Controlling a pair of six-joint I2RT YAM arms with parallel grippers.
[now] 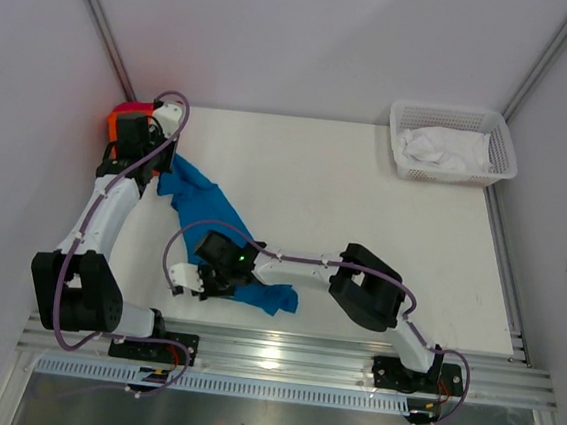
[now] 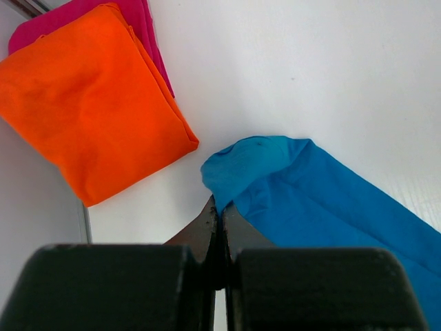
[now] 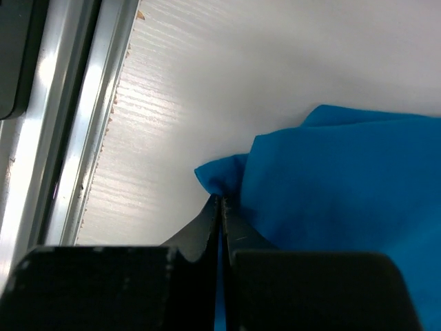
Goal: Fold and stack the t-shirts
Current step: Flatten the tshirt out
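At the far left of the desk [image 1: 345,198], the left fingers [image 2: 212,219] were clamped on a corner of the blue shirt [image 2: 331,200]. That corner was held up in the air near the folded orange shirt [image 2: 89,110], which sat on top of the pink shirt [image 2: 83,10] (only its far edge showed). Nearer, by the rail [image 3: 76,103], the right fingers [image 3: 213,219] were pinched tight on another edge of the blue shirt. It lay crumpled between the two arms, running from far left toward the near middle. Well apart, in the far right corner, a basket [image 1: 453,116] held white cloth [image 1: 440,147].
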